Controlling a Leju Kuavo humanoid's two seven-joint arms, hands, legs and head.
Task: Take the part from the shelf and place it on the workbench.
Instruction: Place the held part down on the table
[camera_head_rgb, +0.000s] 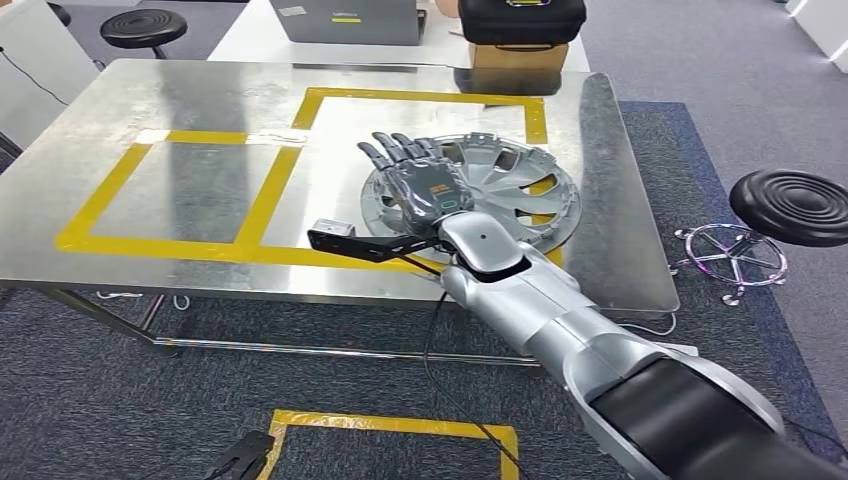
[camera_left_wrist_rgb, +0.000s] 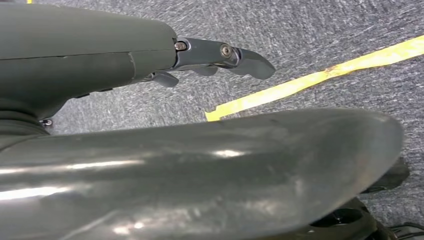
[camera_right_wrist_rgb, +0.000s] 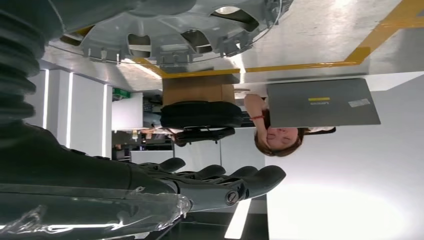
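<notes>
Right, my right hand (camera_head_rgb: 420, 180) hovers over the left side of the silver wheel cover (camera_head_rgb: 505, 190), fingers stretched flat and apart, gripping nothing — whether it touches the part I cannot tell. The cover lies flat on the steel workbench (camera_head_rgb: 200, 200), across the yellow tape. My left hand (camera_left_wrist_rgb: 220, 57) hangs empty above the carpet. Farther back, a grey laptop (camera_head_rgb: 345, 20) — its lettering is unreadable.

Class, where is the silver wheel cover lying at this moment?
In the head view the wheel cover lies flat on the right part of the metal workbench, over the yellow tape outline, partly under the right hand.
</notes>
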